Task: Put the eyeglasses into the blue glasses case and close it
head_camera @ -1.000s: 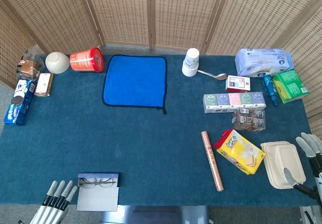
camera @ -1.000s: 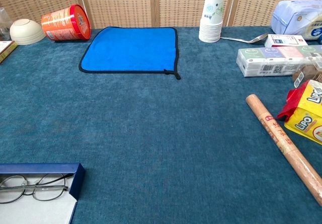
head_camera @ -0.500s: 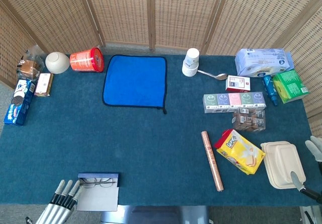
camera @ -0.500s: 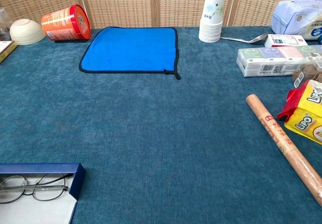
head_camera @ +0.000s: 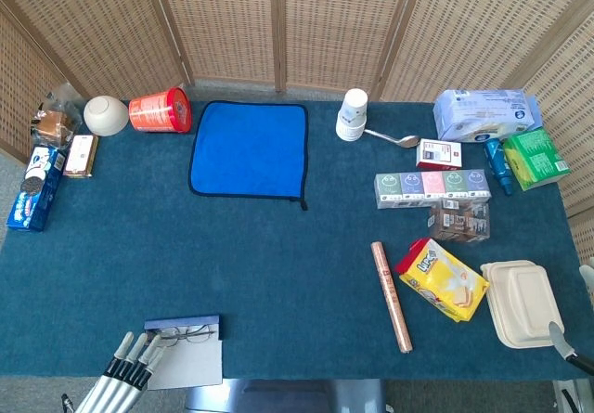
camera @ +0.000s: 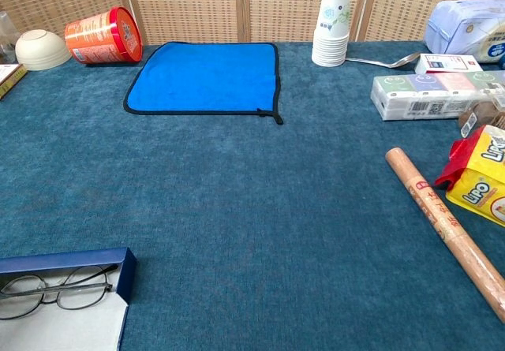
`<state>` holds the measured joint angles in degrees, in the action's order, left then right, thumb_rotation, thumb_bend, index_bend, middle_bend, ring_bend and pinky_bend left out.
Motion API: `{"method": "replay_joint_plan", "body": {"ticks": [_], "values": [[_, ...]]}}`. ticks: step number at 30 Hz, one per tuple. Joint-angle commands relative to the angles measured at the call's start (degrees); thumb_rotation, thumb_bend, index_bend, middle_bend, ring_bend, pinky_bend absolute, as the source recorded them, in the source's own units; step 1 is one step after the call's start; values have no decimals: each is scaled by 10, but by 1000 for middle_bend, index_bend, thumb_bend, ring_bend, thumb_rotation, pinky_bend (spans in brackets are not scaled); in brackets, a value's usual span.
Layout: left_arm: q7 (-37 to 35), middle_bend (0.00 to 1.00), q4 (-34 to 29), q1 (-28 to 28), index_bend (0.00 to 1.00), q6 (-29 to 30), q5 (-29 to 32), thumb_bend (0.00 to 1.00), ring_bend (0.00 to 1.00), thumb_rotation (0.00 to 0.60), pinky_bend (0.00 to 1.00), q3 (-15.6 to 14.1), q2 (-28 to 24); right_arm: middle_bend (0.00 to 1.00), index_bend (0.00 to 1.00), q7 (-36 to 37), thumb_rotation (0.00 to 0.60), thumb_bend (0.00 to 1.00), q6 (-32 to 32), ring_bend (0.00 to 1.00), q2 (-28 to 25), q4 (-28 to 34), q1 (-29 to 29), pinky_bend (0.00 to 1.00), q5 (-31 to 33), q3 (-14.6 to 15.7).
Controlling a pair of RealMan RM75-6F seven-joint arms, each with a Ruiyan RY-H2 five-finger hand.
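While touching open case (head_camera: 184,350) holding glasses (camera: 54,296), left hand (head_camera: 130,362) lay spread; right hand (head_camera: 568,348) unreadable; roll (head_camera: 391,295) well apart.

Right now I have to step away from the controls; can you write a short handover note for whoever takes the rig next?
Left hand: at the near table edge, fingers against the left end of the blue glasses case; contact is not clear, nothing gripped.
Right hand: only a sliver shows at the far right edge; state unreadable.
Eyeglasses: lying inside the open case, lid flap folded toward the robot.
Done: glasses are in.
Left: swing the lid over and close it. The case sits at the table edge, so it may slide when pushed.
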<state>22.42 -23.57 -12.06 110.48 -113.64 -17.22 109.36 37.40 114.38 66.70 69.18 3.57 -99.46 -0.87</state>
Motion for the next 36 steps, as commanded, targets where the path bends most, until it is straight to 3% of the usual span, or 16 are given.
{"method": "replay_joint_plan", "body": {"ticks": [1, 22, 36], "values": [[-3, 0, -1, 4, 0, 2, -1, 274, 0, 415, 0, -2, 1, 42, 0, 7, 600, 368, 3, 0, 2, -7, 4, 106, 4, -1], [-10, 0, -59, 29, 0, 3, 15, 273, 0, 413, 0, 17, 14, 42, 0, 25, 600, 364, 13, 0, 7, -28, 18, 106, 14, -5], [-10, 0, -156, 46, 0, -23, 38, 273, 0, 416, 0, 40, 8, 42, 0, 42, 600, 362, 16, 0, 9, -41, 32, 105, 26, -9]]}}
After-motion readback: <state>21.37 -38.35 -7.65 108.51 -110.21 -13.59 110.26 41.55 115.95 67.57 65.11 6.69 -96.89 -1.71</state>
